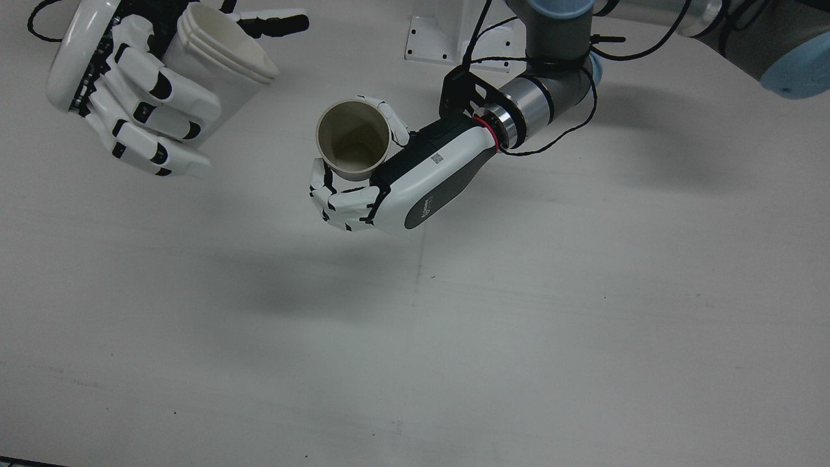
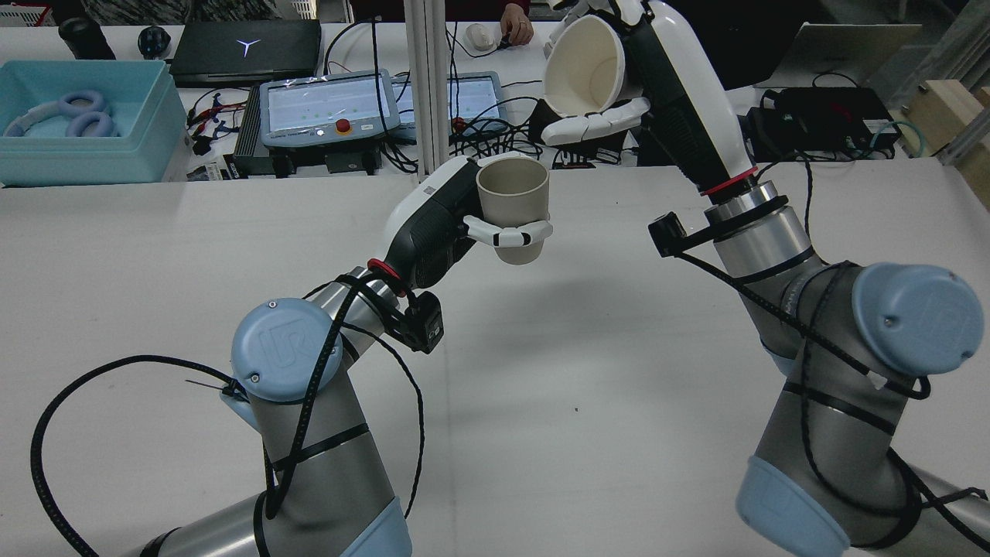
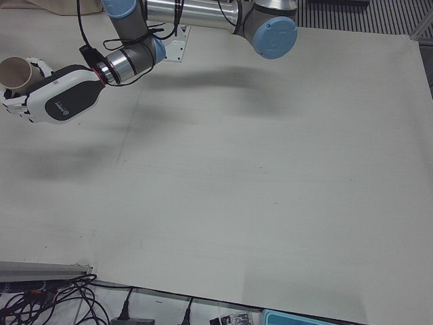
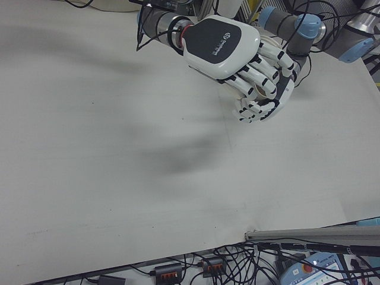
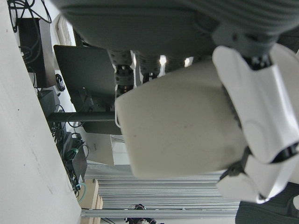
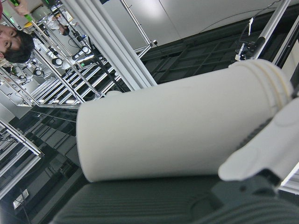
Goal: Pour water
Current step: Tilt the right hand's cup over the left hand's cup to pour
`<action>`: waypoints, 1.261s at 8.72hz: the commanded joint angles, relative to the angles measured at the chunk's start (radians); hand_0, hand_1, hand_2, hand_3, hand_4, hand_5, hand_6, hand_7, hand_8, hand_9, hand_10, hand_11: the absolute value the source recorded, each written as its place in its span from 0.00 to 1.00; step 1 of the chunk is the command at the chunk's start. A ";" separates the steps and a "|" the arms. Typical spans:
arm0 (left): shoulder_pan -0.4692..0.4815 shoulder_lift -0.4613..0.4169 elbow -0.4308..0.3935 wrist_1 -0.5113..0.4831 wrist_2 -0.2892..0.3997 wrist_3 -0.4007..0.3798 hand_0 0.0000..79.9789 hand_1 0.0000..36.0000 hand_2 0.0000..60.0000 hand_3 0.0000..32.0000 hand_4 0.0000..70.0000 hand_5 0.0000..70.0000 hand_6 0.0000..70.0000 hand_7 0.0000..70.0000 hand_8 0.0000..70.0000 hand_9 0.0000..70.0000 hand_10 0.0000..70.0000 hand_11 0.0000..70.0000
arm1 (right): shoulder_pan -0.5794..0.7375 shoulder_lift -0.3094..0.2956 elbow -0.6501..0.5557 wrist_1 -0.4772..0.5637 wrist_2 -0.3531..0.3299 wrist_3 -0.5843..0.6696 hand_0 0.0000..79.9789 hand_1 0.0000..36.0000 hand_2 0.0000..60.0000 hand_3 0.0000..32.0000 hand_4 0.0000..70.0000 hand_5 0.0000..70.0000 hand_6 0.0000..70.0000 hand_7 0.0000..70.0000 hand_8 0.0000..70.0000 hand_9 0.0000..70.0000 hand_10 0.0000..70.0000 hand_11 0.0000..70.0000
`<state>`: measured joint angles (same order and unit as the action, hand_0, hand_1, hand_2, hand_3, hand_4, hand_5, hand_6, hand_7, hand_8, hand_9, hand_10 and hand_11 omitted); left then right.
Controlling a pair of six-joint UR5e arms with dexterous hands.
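While both hands grip cups | laptop (image 2: 246, 48), teal bin (image 2: 85, 124) behind table (image 2: 155, 232)

Your beige paper cup (image 1: 353, 139): plain tan, darker inside
Your white paper cup (image 1: 220, 58): plain off-white
Your hands: white shells, black joints
Tabletop (image 1: 519, 324): pale grey

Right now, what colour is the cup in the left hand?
Beige paper cup, darker inside; front view shows it best.
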<state>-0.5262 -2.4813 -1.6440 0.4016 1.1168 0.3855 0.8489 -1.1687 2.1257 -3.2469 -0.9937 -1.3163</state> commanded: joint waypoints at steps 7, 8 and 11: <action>0.003 -0.005 0.001 -0.004 0.000 0.006 0.58 0.58 1.00 0.00 0.55 0.95 0.66 0.83 0.66 0.65 0.39 0.57 | 0.050 0.027 0.029 -0.028 -0.153 -0.236 0.57 0.27 0.31 0.00 0.20 0.63 0.56 0.80 0.31 0.47 0.41 0.61; 0.003 -0.007 0.000 -0.004 -0.002 0.006 0.59 0.58 1.00 0.00 0.55 0.95 0.66 0.83 0.66 0.65 0.39 0.57 | 0.050 0.026 0.030 -0.031 -0.157 -0.247 0.57 0.26 0.30 0.00 0.23 0.62 0.56 0.77 0.29 0.44 0.40 0.59; 0.002 -0.014 -0.002 -0.001 0.000 0.006 0.59 0.58 1.00 0.00 0.55 0.95 0.66 0.83 0.66 0.65 0.39 0.57 | 0.042 0.017 0.028 -0.047 -0.157 -0.258 0.57 0.25 0.30 0.00 0.23 0.60 0.54 0.75 0.27 0.41 0.41 0.61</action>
<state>-0.5231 -2.4936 -1.6438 0.3983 1.1163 0.3911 0.8968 -1.1438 2.1532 -3.2873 -1.1481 -1.5619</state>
